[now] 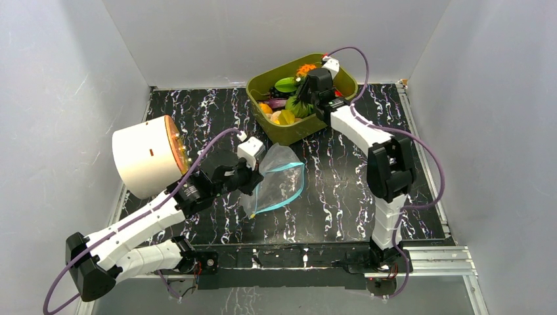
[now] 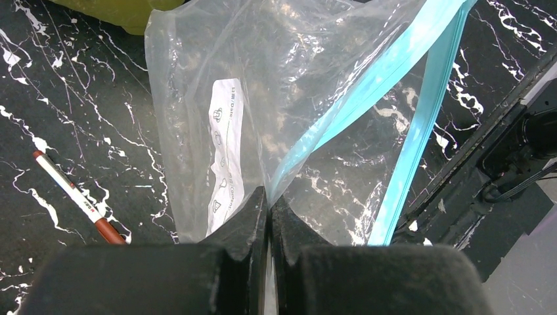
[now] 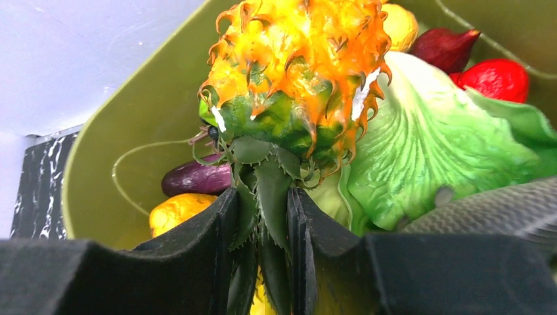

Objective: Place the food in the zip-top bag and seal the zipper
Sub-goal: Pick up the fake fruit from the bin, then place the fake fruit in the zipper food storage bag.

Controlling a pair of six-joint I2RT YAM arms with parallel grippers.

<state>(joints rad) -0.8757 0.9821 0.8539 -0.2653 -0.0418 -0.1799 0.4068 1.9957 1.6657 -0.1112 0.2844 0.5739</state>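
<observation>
The clear zip-top bag (image 1: 279,177) stands on the black marbled table, its light-blue zipper (image 1: 289,191) gaping open toward the right. My left gripper (image 1: 251,176) is shut on the bag's rim; in the left wrist view its jaws (image 2: 269,200) pinch the plastic where the blue zipper (image 2: 368,85) meets them. My right gripper (image 1: 306,100) is down in the olive-green tub (image 1: 263,85), shut on the green leaves of the orange pineapple (image 3: 302,72). A pale-green cabbage (image 3: 433,144) lies beside it.
The tub also holds a purple eggplant (image 3: 194,178), a yellow fruit (image 3: 172,211), a red fruit (image 3: 494,79) and others. A large white cylinder (image 1: 146,156) sits at the left. A red-and-white pen (image 2: 72,195) lies on the table beside the bag.
</observation>
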